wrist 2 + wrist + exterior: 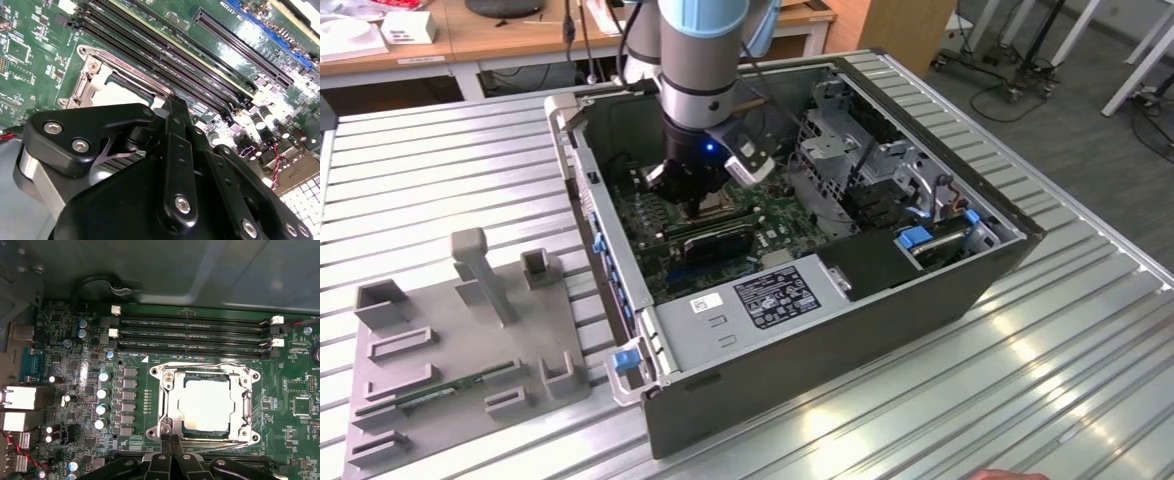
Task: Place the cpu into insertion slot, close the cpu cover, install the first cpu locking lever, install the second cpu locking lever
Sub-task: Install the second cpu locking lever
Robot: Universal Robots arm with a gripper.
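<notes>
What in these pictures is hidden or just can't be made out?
- Exterior view: the small square insertion slot, hidden behind the black gripper.
- Second wrist view: most of the silver-grey square cpu, covered by the gripper's body.
- First wrist view: whether the thin locking levers beside the silvery cpu cover are latched; too fine to tell.

Beyond the arm stood a wooden desk (494,40), a ribbed metal table (1067,330) spread beneath it catching bright light, and grey floor (1067,110) lay off to the exterior view's right.
</notes>
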